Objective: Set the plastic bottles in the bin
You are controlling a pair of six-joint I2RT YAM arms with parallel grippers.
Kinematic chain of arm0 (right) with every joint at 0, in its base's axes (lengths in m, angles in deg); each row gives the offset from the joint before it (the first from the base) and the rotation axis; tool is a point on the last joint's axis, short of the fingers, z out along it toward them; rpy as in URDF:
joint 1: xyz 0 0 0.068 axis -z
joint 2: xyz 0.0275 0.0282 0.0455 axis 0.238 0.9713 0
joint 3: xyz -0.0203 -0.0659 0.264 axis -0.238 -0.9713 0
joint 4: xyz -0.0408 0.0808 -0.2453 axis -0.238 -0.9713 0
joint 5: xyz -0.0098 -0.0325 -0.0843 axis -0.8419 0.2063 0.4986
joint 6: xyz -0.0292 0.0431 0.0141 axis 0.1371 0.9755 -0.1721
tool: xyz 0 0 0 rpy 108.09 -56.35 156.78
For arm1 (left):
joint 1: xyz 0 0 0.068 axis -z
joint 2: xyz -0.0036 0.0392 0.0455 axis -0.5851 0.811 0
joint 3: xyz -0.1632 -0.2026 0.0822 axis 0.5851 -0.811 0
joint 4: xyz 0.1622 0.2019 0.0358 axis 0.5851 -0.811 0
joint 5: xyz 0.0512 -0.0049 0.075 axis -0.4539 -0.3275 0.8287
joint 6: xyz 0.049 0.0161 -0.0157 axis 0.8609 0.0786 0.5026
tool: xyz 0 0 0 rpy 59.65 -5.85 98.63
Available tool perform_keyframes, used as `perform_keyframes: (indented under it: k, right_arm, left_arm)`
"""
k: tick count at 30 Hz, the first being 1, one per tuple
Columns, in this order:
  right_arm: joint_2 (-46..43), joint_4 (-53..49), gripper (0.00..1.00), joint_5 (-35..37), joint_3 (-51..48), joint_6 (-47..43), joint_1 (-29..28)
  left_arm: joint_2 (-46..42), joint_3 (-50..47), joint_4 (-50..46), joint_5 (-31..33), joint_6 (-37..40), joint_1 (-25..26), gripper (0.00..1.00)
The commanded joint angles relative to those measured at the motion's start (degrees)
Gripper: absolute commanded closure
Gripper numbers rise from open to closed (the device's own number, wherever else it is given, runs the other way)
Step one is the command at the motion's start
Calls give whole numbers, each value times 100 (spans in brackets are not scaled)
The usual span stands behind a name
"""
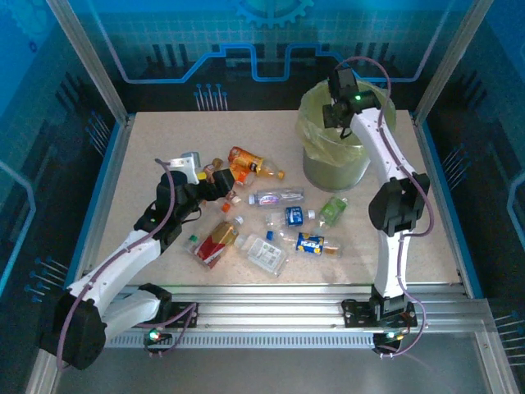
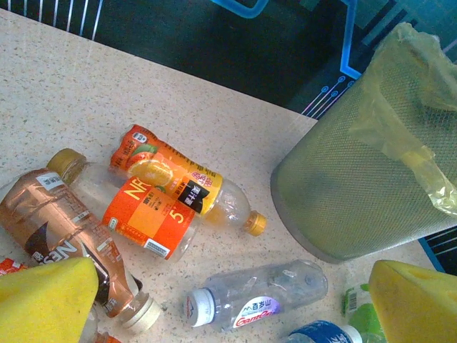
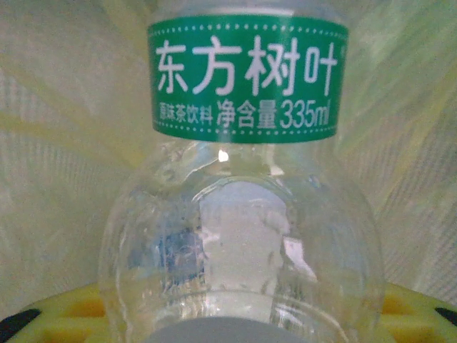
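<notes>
The bench (image 1: 164, 139) is a speckled beige slab with a blue edge. It stands inside an aluminium frame (image 1: 90, 61) whose walls are blue panels (image 1: 246, 33) printed with a circuit pattern, and a ribbed metal rail (image 1: 287, 316) runs along the near side.

On the left, the left gripper (image 2: 232, 282) hangs above the scattered plastic bottles with its yellow fingers (image 2: 46, 304) spread wide and nothing between them. Below it a brown bottle (image 2: 64, 221) lies beside an orange-labelled bottle (image 2: 150, 218), which touches an orange juice bottle (image 2: 178, 182). Nearer lies a clear bottle with a white cap (image 2: 257, 293).

Toward the middle of the bench, a red and gold bottle (image 1: 216, 240), a crushed clear bottle (image 1: 264, 250), two blue-labelled bottles (image 1: 295, 216) (image 1: 316, 244) and a green bottle (image 1: 333, 211) lie loose on the surface, near one another.

At the far right stands the bin (image 1: 332, 156), a grey-green mesh can lined with a yellow-green bag (image 2: 421, 164).

The right gripper (image 1: 338, 121) hangs over the bin's mouth, closed partway around a clear green-labelled bottle (image 3: 243, 236), with the bag lining behind it.
</notes>
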Motion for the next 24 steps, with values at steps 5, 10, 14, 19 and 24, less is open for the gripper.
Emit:
perform_keyframes:
  k: [5, 10, 14, 19, 24]
  right_arm:
    - [310, -389, 66, -651, -69, -111, 86]
    - [661, -596, 64, -959, 175, -178, 104]
    - [878, -651, 64, -1166, 263, -176, 104]
    - [972, -634, 64, -1610, 203, -126, 96]
    - [938, -616, 63, -1862, 132, -47, 27]
  left_arm:
    - [-111, -19, -149, 138, -23, -52, 1]
    - [-121, -15, -185, 165, 0, -59, 1]
    - [-129, -12, -228, 191, -10, -59, 1]
    - [-186, -28, -346, 269, 38, -63, 1]
    - [-305, -28, -455, 406, 113, -59, 1]
